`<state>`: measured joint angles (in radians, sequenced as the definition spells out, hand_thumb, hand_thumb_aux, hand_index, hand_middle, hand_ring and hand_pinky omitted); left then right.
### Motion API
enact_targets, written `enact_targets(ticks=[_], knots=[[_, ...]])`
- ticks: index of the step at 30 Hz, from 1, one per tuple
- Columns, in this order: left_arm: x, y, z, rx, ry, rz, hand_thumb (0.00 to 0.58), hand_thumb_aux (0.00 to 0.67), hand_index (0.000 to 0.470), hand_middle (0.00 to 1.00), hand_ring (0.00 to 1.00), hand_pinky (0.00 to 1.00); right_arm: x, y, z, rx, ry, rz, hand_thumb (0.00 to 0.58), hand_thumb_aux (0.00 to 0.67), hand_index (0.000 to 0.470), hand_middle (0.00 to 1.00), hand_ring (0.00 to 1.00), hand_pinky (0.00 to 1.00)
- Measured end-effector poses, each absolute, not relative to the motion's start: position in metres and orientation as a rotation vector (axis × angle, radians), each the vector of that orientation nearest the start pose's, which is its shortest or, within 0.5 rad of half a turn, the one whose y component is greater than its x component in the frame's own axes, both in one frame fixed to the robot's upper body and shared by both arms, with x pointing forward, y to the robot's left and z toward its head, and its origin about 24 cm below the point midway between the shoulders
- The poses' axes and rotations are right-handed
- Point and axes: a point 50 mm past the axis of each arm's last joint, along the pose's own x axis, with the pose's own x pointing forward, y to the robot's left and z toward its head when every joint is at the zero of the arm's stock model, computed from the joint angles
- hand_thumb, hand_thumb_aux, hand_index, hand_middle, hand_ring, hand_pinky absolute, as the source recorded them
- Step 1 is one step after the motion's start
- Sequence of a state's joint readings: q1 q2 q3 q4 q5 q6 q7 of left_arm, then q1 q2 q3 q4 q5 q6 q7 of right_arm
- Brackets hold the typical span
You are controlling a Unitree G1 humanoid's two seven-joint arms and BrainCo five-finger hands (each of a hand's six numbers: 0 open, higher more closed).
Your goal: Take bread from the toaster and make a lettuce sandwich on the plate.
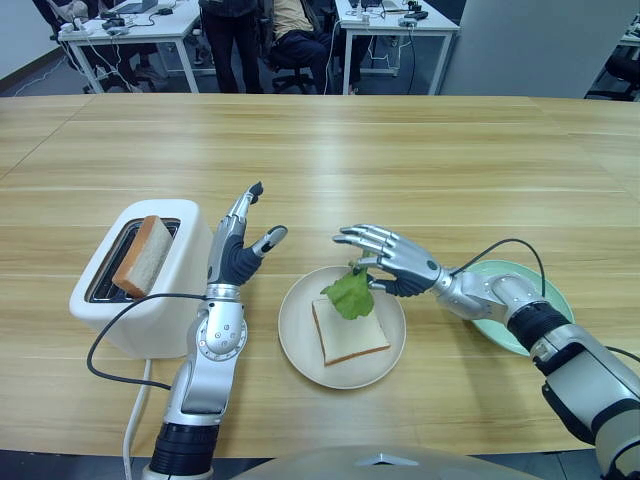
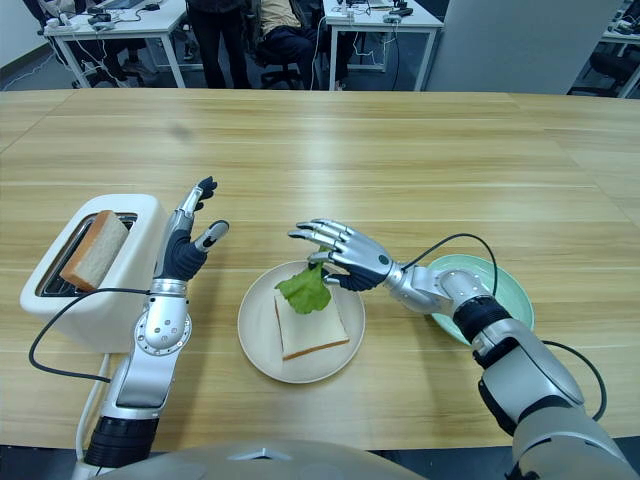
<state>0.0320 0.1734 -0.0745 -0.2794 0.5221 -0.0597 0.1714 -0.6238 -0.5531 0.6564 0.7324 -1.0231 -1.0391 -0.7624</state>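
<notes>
Left eye view: the right hand pinches a lettuce leaf between thumb and fingers above the plate, over the bread slice lying on it.

Right eye view: left of the plate, the left hand stands empty with fingers spread beside the toaster, which holds a second slice tilted in its slot. A green bowl sits right of the plate on the tabletop.

Bread lies on the plate, lettuce over its far edge, apparently in the right hand. The toaster stands left of the plate, a bowl right.
</notes>
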Motion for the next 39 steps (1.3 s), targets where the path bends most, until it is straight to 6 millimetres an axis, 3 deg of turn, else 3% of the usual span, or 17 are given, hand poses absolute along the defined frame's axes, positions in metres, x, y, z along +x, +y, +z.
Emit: enact_targets(ticks=[6, 20, 27, 36, 37, 38, 39], knots=[[0.239, 0.158, 0.108, 0.651, -0.376, 0.116, 0.0, 0.0, 0.0, 0.16, 0.16, 0.16, 0.275, -0.109, 0.051, -1.024, -1.032, 0.841, 0.58, 0.67, 0.46, 0.0, 0.0, 0.0], [0.239, 0.158, 0.108, 0.649, -0.373, 0.114, 0.0, 0.0, 0.0, 0.16, 0.16, 0.16, 0.27, -0.111, 0.027, -1.115, -0.939, 0.938, 0.58, 0.67, 0.46, 0.0, 0.0, 0.0], [0.239, 0.157, 0.107, 0.647, -0.372, 0.113, 0.0, 0.0, 0.0, 0.16, 0.16, 0.16, 0.275, -0.114, 0.027, -1.208, -0.966, 0.932, 0.58, 0.67, 0.46, 0.0, 0.0, 0.0], [0.239, 0.155, 0.106, 0.643, -0.371, 0.103, 0.0, 0.0, 0.0, 0.16, 0.16, 0.16, 0.278, -0.111, 0.03, -1.201, -0.994, 0.897, 0.58, 0.67, 0.46, 0.0, 0.0, 0.0], [0.239, 0.155, 0.106, 0.643, -0.371, 0.103, 0.0, 0.0, 0.0, 0.16, 0.16, 0.16, 0.278, -0.111, 0.03, -1.2, -0.993, 0.899, 0.567, 0.57, 0.391, 0.0, 0.0, 0.0], [0.239, 0.155, 0.106, 0.643, -0.372, 0.103, 0.0, 0.0, 0.0, 0.16, 0.16, 0.16, 0.277, -0.111, 0.029, -1.2, -0.99, 0.901, 0.438, 0.339, 0.233, 0.0, 0.0, 0.0], [0.239, 0.155, 0.106, 0.643, -0.372, 0.103, 0.0, 0.0, 0.0, 0.16, 0.16, 0.16, 0.278, -0.111, 0.029, -1.199, -0.987, 0.902, 0.304, 0.208, 0.143, 0.0, 0.0, 0.0]])
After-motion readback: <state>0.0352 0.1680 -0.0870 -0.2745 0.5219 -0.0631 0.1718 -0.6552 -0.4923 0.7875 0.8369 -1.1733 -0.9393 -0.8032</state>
